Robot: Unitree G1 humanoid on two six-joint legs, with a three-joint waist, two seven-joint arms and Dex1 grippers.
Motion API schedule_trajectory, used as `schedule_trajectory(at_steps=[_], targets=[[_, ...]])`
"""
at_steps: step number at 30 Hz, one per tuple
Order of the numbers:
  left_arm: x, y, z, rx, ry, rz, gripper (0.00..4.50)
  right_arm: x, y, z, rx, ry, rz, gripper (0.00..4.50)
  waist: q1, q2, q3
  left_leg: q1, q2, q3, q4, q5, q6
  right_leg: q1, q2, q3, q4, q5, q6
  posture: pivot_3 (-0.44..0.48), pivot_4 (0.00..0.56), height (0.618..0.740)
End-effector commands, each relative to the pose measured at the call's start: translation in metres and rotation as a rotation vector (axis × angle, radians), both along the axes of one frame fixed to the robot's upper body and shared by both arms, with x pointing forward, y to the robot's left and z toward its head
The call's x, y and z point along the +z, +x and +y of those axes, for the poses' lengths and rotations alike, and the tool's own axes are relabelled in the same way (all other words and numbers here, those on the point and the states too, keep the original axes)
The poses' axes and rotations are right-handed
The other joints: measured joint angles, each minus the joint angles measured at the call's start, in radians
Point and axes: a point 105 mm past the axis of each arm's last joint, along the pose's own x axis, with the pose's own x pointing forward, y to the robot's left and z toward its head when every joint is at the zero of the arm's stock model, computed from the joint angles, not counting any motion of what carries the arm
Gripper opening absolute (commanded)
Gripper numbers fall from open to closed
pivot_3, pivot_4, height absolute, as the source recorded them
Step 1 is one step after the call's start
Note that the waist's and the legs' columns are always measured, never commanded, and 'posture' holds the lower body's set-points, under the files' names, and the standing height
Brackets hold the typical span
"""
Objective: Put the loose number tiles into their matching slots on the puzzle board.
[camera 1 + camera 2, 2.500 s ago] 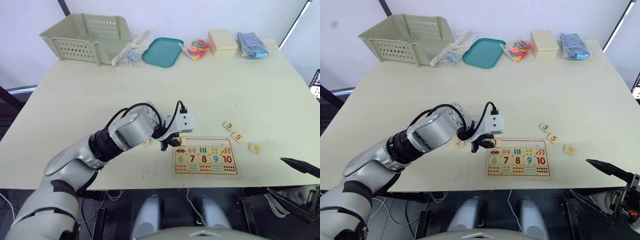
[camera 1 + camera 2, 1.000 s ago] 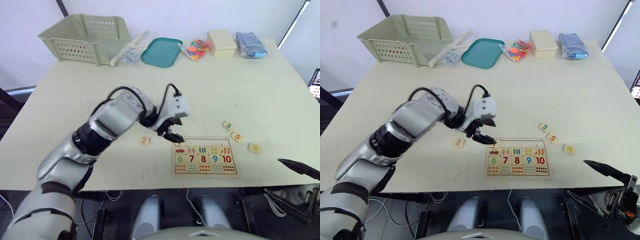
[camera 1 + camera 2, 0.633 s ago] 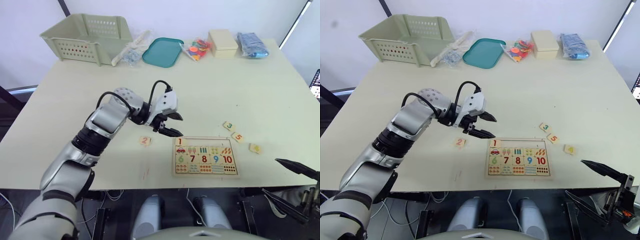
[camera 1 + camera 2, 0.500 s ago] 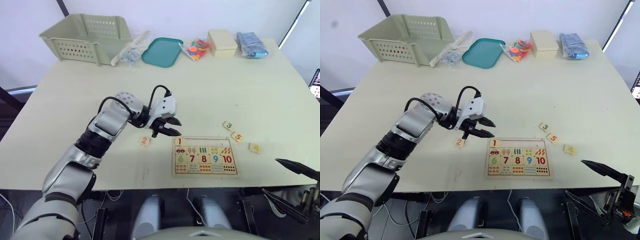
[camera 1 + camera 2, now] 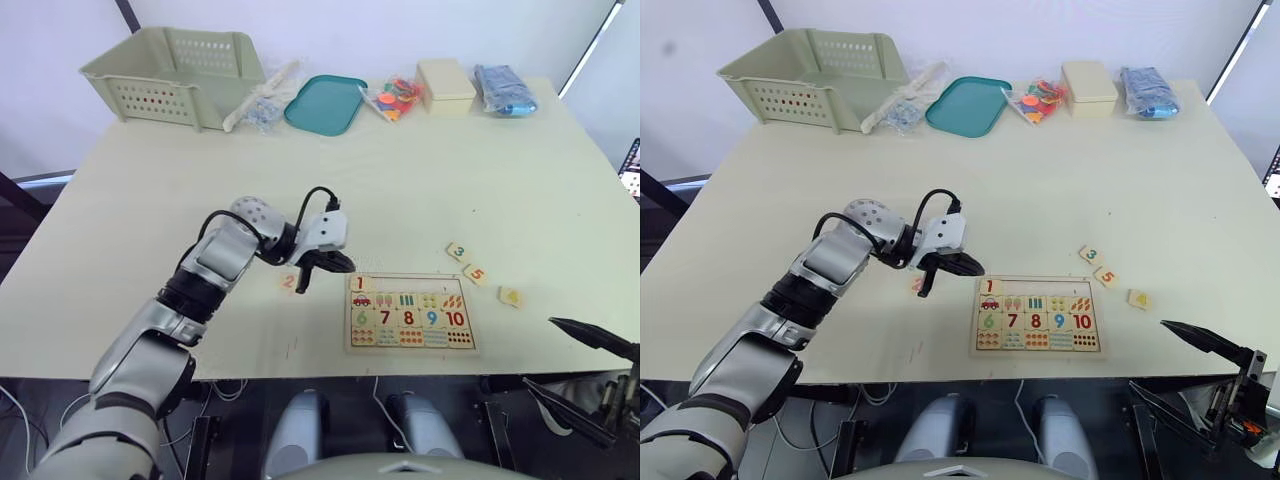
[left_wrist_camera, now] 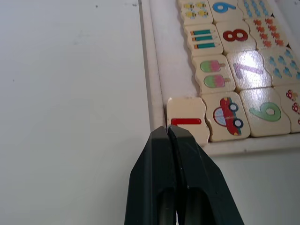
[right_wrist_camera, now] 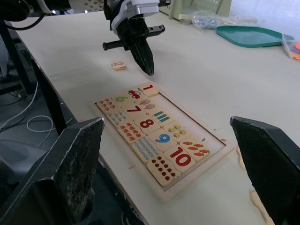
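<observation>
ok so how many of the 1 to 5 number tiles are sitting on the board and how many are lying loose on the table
Small square pale-wood number tiles loose on the cream table: 4 (the 2 tile, 3 tile, 5 tile, 4 tile)
Tiles in the top row of the flat pale-wood puzzle board: 1 (the 1 tile)
Total: 5

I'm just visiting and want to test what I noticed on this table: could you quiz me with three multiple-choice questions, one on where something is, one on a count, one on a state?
1. Where is the 1 tile?
A in the green basket
B in the puzzle board's top row
C on the teal tray

2. How many tiles lie loose right of the board?
A three
B one
C six

3. The left gripper's fingers are:
A wide open
B holding a tile
C shut, empty

Answers: B, it sits above the car picture; A, tiles 3, 5 and 4; C, the fingers meet with nothing between.
</observation>
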Motion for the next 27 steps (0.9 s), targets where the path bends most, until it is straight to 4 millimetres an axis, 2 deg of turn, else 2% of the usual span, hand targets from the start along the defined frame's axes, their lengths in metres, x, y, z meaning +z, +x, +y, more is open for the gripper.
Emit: schedule_trajectory(at_steps=[1, 27], targets=[[0.0062, 0.0014, 0.0026, -0.013, 0.002, -0.042, 0.06, 0.0039, -0.0006, 0.0009, 0.001, -0.005, -0.025, 4.5, 0.0, 0.0, 0.0, 0.0, 0.0, 0.0, 0.0, 0.0, 0.0, 0.0, 0.0, 0.0, 0.0, 0.0, 0.0, 0.0, 0.15, 0.74], [-0.0015, -0.0064, -0.0001, -0.055, 0.028, -0.027, 0.06, 0.0038, -0.0008, -0.0007, -0.01, -0.009, -0.03, 4.5, 0.0, 0.0, 0.0, 0.0, 0.0, 0.0, 0.0, 0.0, 0.0, 0.0, 0.0, 0.0, 0.0, 0.001, 0.002, 0.0, 0.15, 0.74]])
